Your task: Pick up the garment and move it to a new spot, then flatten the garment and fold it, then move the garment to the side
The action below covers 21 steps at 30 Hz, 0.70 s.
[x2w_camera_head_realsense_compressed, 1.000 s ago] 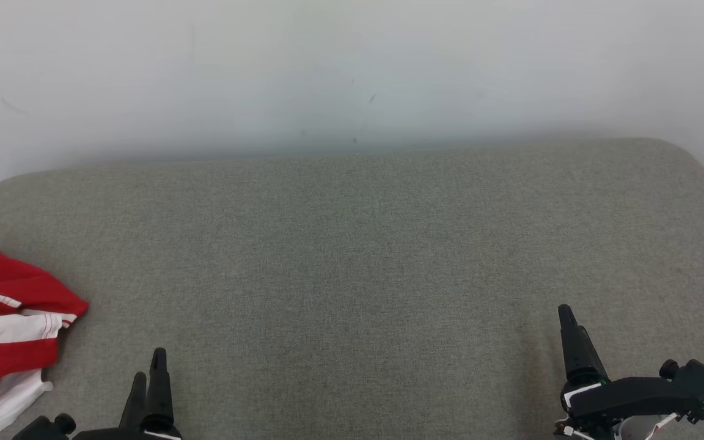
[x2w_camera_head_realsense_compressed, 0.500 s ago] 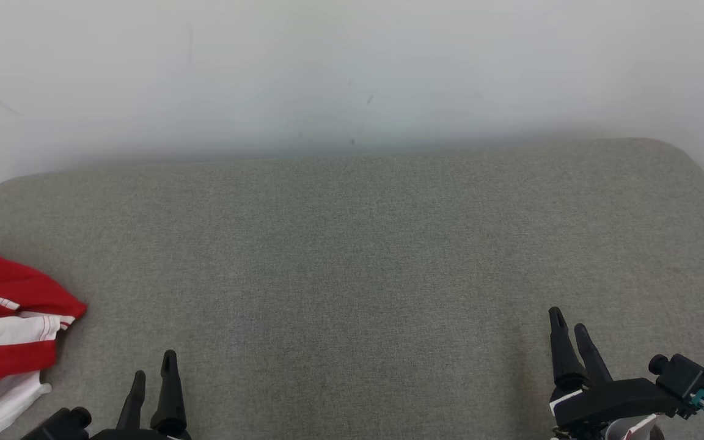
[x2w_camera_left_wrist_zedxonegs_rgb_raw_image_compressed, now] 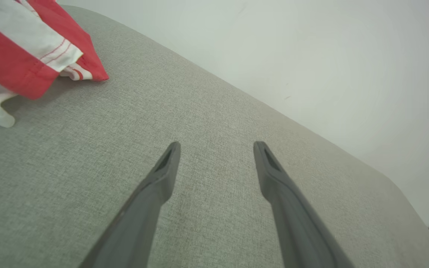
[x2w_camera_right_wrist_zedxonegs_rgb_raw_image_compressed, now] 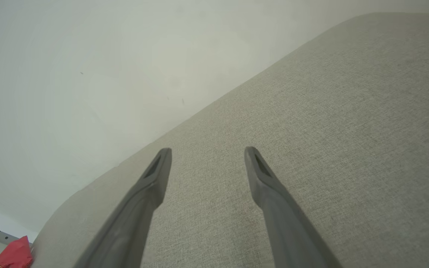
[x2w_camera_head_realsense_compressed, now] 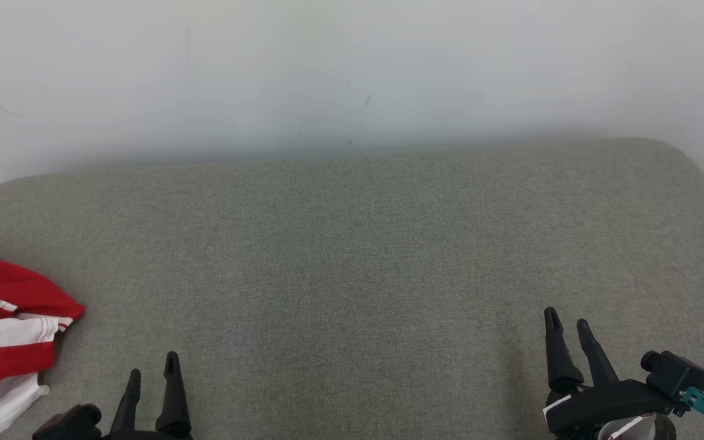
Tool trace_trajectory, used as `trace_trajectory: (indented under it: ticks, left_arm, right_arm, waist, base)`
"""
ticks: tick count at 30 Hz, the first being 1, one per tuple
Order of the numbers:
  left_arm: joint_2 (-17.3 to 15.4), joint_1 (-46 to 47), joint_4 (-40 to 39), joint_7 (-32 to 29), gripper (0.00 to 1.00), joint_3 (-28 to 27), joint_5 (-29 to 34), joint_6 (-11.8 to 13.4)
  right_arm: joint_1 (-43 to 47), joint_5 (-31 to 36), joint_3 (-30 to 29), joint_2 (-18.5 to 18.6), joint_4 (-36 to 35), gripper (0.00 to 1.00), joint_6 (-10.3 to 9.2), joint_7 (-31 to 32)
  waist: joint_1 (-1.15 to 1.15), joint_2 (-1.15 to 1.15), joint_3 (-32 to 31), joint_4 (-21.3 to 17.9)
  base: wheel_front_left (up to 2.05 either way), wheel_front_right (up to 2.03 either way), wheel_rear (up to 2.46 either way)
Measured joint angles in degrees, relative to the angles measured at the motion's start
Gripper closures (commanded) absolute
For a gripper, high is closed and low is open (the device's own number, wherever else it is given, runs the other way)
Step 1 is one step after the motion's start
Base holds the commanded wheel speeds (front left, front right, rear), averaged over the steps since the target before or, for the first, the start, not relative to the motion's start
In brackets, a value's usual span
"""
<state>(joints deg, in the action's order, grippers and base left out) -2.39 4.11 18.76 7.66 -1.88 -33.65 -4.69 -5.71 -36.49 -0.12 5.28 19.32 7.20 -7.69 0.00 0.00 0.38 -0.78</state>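
While the red-and-white garment (x2w_camera_head_realsense_compressed: 3, 330) lies crumpled at my far left, my left gripper (x2w_camera_head_realsense_compressed: 153, 365) and right gripper (x2w_camera_head_realsense_compressed: 566, 318) hover spread wide, empty, above the grey cushion (x2w_camera_head_realsense_compressed: 352, 244).

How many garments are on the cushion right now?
1. The red and white garment lies at the left edge of the grey cushion, left of the left gripper; it runs past the frame, so more may be hidden.

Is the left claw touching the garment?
No, the left claw stands open over the cushion, with bare fabric between it and the garment.
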Motion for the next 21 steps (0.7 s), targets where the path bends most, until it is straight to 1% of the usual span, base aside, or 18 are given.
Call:
trace_trajectory:
  ticks: [21]
  left_arm:
    - [-0.2, -0.4, 0.1, 3.2, 0.0, 0.3, 12.9, 0.7]
  right_arm:
    - [0.0, 13.1, 0.6, 0.0, 0.5, 0.0, 0.02, -3.1]
  waist:
    - [0.0, 0.0, 0.2, -0.4]
  base:
    - [0.0, 0.0, 0.0]
